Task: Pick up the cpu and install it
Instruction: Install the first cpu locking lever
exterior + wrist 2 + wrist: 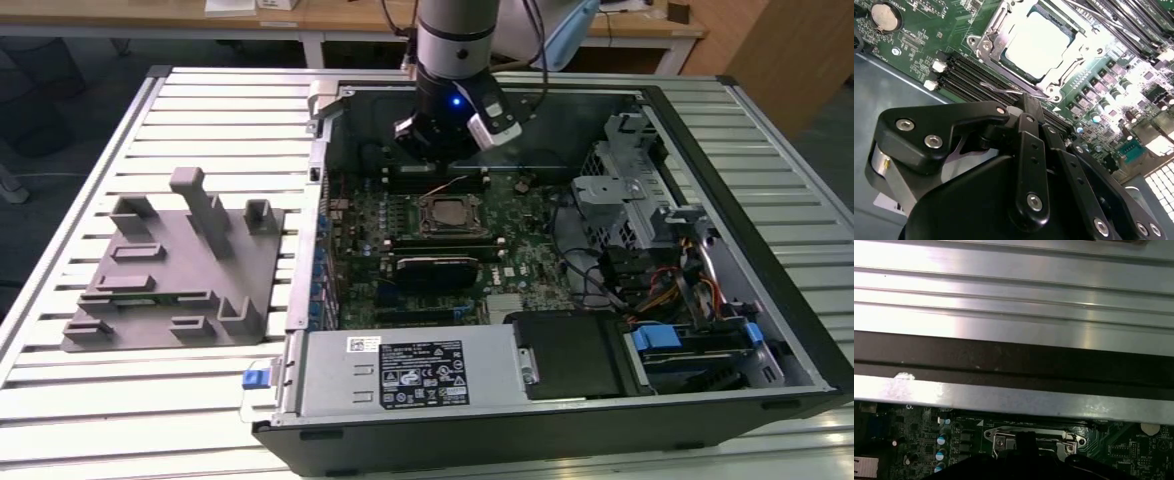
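the gripper (1028, 102) hangs inside the open computer case (787, 330), over the motherboard (527, 275) near the case's far wall in the exterior view. in the second wrist view its black fingers (1030, 150) run together to a narrow tip with no gap and nothing between them, so it reads as clenched and empty.

outward from that tip, the cpu (1040, 44) lies flat in the socket frame (985, 44), its silvery-white top facing up and the metal frame around all four sides. the fingertip ends just short of the frame's nearest edge, beside the thin wire lever (1004, 90) that angles out from the frame's corner over the memory slots (961, 75). so the chip lies straight ahead of the tool, not beneath it. in the exterior view the socket sits just on the near side of the gripper (447, 135), toward the middle of the board.

being square, the chip has no long axis; its edges line up with the frame. judged from this, the chip looks already seated, with the gripper clear of it.

the grey fixture block (174, 265) stands on the slatted table (80, 150), outside the case toward the exterior view's left, well apart from the tool.
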Controlling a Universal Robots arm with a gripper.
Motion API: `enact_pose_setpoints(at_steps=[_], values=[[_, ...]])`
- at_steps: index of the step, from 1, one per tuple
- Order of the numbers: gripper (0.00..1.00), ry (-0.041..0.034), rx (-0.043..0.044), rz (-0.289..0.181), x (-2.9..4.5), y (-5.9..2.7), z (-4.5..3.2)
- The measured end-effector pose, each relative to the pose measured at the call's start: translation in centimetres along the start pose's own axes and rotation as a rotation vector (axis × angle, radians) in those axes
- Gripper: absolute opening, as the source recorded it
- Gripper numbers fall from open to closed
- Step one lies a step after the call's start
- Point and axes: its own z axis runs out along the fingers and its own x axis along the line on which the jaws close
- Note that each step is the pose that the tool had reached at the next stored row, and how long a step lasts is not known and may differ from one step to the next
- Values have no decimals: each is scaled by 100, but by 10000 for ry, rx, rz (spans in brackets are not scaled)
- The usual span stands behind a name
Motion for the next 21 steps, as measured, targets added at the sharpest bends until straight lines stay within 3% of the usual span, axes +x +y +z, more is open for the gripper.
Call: enact_pose_setpoints(at_steps=[10,21], values=[[11,-3,-1,40,-94,-8,54],[11,-1,0,40,-109,-6,120]])
